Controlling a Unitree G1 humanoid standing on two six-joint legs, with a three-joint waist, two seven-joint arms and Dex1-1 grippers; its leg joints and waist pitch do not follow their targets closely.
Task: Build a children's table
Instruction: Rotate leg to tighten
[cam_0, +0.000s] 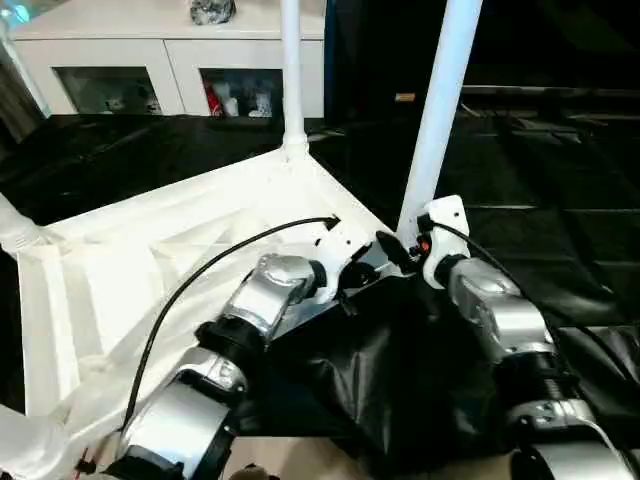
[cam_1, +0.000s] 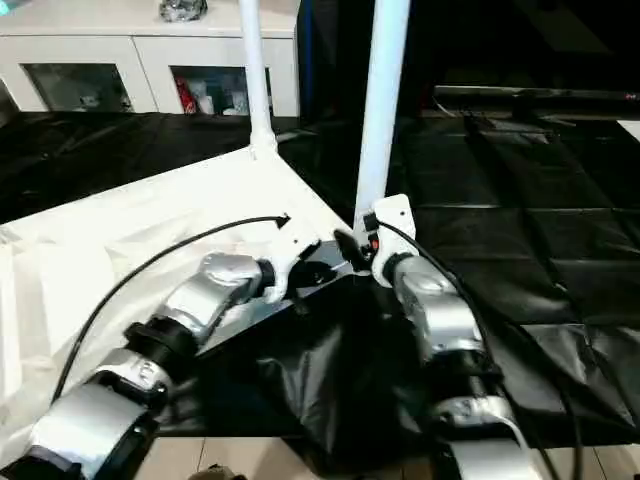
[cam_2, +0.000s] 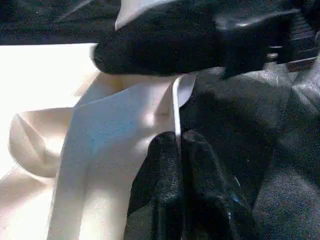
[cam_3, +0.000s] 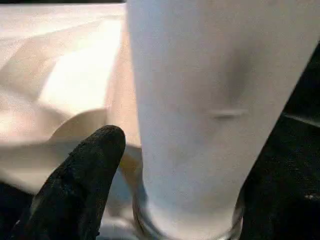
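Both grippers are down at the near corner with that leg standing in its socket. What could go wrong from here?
1. The near leg tilts in its socket; it may not be fully seated and could tip if the right gripper backs off.
2. The left gripper pinches only the tabletop's thin rim; it may slip.
3. The black cloth is bunched under the corner, so the top could slide.

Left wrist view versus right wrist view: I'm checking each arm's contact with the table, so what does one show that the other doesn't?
Left wrist view: the left gripper, fingers pinched on a thin edge of the white tabletop, with the right gripper crossing beyond it and black cloth beside it.

Right wrist view: a white leg close up, standing at a corner socket, with one black finger of the right gripper beside it.

Both share the tabletop's ribbed underside.
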